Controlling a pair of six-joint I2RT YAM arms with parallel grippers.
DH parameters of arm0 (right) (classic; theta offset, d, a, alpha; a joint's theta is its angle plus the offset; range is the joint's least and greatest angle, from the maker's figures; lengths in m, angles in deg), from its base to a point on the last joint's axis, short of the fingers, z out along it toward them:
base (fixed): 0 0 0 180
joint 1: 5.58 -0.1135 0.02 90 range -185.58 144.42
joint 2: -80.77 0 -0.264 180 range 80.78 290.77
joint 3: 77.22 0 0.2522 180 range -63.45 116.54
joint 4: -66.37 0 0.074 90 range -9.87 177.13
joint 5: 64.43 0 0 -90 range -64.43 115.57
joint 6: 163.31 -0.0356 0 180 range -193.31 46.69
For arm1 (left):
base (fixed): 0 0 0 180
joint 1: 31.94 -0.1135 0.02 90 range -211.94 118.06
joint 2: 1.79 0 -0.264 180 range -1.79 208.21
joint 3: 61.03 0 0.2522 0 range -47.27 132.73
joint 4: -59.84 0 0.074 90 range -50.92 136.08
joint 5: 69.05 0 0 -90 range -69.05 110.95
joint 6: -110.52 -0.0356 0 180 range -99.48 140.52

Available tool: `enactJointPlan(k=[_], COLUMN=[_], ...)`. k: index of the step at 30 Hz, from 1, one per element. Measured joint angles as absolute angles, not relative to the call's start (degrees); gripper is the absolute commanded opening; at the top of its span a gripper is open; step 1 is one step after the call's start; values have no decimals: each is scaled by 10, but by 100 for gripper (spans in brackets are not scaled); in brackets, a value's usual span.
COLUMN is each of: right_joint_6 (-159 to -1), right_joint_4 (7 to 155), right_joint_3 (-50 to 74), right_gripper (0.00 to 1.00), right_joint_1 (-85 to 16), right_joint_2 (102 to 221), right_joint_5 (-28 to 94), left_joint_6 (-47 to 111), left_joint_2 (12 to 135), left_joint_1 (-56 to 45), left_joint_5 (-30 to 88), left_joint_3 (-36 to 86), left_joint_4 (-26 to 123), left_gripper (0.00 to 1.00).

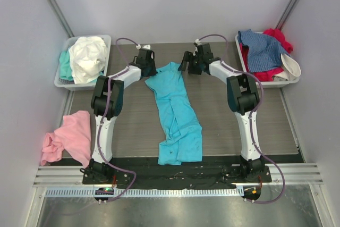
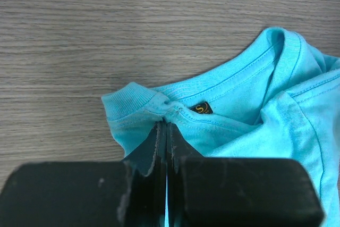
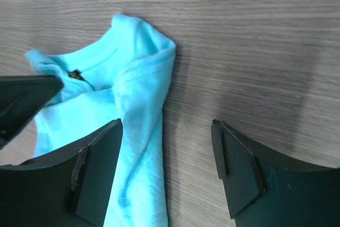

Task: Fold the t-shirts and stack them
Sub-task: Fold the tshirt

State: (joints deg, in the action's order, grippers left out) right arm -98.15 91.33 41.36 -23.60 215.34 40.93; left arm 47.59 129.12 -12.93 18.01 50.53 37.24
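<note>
A wood-grain table (image 1: pixel 133 115) carries a turquoise tee (image 1: pixel 178 115), lying as a long, bunched strip from mid-table toward the arm bases, neck at the far end. Trays at the far left (image 1: pixel 59 81) and far right (image 1: pixel 265 83) hold heaps of other tees, and a pink tee (image 1: pixel 71 134) lies crumpled by the left arm. The left gripper (image 2: pixel 166 126) is clamped tight on the collar (image 2: pixel 133 102), just beside the label (image 2: pixel 200 108). The right gripper (image 3: pixel 164 131) hangs spread wide at the tee's far shoulder, one finger over cloth, the other over bare wood, holding nothing. The step appears to be spreading the tee flat before folding; the next move likely calls for the right gripper to close on that shoulder, so both can draw the cloth apart.
</note>
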Motion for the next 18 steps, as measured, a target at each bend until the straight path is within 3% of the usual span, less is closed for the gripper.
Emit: enactJointPlan(k=[7, 11, 14, 18], right_joint_6=[-996, -1003, -1006, -1010], right_joint_4=[884, 875, 874, 876], right_joint_3=[432, 435, 436, 436], right_gripper=[75, 67, 45, 1], right_joint_1=[-232, -232, -232, -232], right_joint_2=[2178, 2185, 2189, 2200], right_joint_5=[475, 498, 509, 518], left_joint_6=[476, 476, 476, 476], left_joint_2=[1291, 1292, 1293, 1293], left_joint_1=[-129, -129, -129, -129], left_joint_5=[180, 180, 180, 182], left_joint_3=[505, 505, 505, 505], left_joint_4=[372, 373, 373, 373], left_gripper=[0, 0, 0, 0])
